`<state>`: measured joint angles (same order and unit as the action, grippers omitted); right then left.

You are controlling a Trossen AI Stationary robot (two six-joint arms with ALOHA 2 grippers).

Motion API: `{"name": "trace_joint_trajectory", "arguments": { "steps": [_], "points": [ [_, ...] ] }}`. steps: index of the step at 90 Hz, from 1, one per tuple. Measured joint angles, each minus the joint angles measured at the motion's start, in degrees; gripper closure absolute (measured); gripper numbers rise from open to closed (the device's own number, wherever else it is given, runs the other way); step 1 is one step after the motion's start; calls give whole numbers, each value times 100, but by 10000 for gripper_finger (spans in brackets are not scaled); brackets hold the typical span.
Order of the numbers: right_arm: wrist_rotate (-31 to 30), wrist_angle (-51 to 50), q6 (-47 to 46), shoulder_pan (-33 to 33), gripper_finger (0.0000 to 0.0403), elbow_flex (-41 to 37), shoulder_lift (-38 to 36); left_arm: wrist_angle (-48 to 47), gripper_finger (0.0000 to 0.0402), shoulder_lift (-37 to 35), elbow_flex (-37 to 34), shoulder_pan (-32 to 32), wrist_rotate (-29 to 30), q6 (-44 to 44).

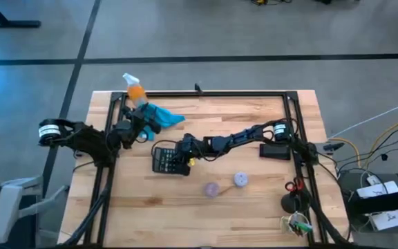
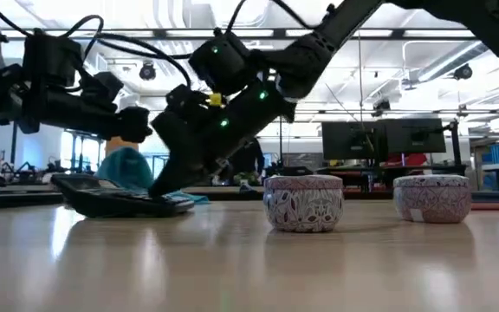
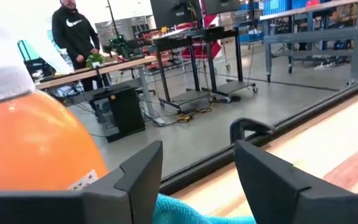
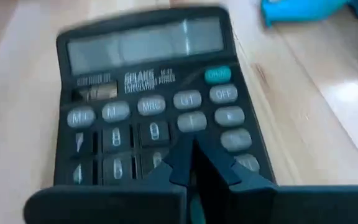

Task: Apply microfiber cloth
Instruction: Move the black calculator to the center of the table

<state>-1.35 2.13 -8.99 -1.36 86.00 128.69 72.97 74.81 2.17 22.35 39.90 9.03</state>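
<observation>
The teal-blue microfiber cloth (image 1: pixel 166 115) lies bunched on the table at the far left, beside the orange spray bottle (image 1: pixel 135 90). My left gripper (image 1: pixel 149 124) is at the cloth, open, and the cloth (image 3: pixel 191 211) shows low between its two fingers, with the bottle (image 3: pixel 30 143) close alongside. The black calculator (image 1: pixel 166 159) lies flat near the table's middle. My right gripper (image 4: pixel 192 146) reaches in from the right, shut, with its tips down on the calculator's keys. My left gripper has its fingers (image 3: pixel 135 177) on either side of the cloth's top; whether they touch it, I cannot tell. My right gripper sets its shut fingertips (image 4: pixel 194 155) on the calculator's key field (image 4: pixel 191 121), right of its middle. It slants down from the table's right side (image 2: pixel 165 189). The calculator stays flat on the table.
Two round patterned tins (image 1: pixel 213 188) (image 1: pixel 240 179) stand near the front, right of the calculator. A flat black object (image 1: pixel 275 151), red-handled scissors (image 1: pixel 292 185) and a black round thing (image 1: pixel 292 203) lie at the right. A person (image 3: pixel 73 31) stands in the room beyond.
</observation>
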Motion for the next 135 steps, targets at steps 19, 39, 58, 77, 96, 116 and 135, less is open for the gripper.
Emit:
{"name": "trace_joint_trajectory", "arguments": {
  "steps": [19, 39, 58, 77, 96, 116, 135],
  "points": [
    [-491, -2226, -653, 6, 403, 2, -572, -92, 240, 0, -4, 3, 2, 123],
    [-967, -4398, -1417, 217, 403, -55, -988, -112, 257, 0, -7, 2, 4, 121],
    [-1208, -3009, -1018, 400, 403, -55, -1132, -214, 273, -15, -4, -2, -106, -16],
    [-1219, -2589, -687, 349, 403, -51, -1115, -2319, 301, -64, 106, -3, -1910, 373],
    [-1222, -2579, -505, 312, 403, -51, -1115, -3934, 342, -76, 650, -1, -3153, -19],
    [-1216, -2583, -466, 295, 403, -29, -1120, -4899, 379, 91, 1430, -19, -4844, -552],
    [-1201, -2585, -395, 295, 403, -20, -1148, -5520, 398, 545, 2067, -157, -5106, -551]
  ]
}}
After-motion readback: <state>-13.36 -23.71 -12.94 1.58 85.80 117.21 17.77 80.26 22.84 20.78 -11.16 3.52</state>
